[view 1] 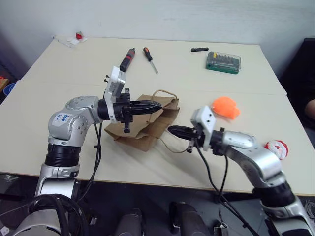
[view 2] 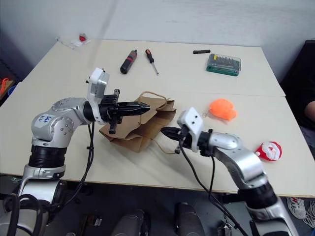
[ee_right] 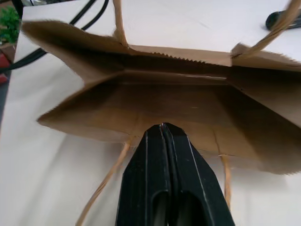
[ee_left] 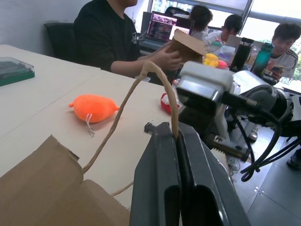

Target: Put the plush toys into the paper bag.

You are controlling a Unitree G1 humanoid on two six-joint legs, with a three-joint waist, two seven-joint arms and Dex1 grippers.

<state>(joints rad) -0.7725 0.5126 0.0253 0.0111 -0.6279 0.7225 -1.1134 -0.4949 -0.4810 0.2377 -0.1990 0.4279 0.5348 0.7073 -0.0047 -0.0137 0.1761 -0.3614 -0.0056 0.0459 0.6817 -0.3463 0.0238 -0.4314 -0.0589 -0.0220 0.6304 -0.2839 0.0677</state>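
On the pale table (view 1: 59, 123), near its front edge, the brown paper bag (view 1: 142, 129) lies on its side, crumpled, with its open mouth turned toward the right arm. Both of its cord handles show: the upper handle (view 1: 165, 93) rises in a loop, and the lower handle (view 1: 174, 146) trails on the tabletop in front of the mouth.

The left gripper (view 1: 156, 105) reaches across level from the left, its fingers pressed together on the upper handle; the left wrist view shows the cord pinched between the two black fingers and looping up out of them. The right gripper (view 1: 172, 130) points at the bag's mouth from the right, fingers pressed together. In the right wrist view their tips sit at the lower edge of the opening, but I cannot tell whether they pinch paper or cord.

Just beyond the right arm, the orange plush toy (view 1: 226, 107) rests on the table, apart from the bag. The red-and-white Santa ball (view 1: 277, 148) lies further right, near the table's edge.

Toward the far side lie a black-handled tool (view 1: 128, 59), an orange-handled screwdriver (view 1: 150, 60) and a green bit case (view 1: 223, 62). People sit at desks beyond the table.
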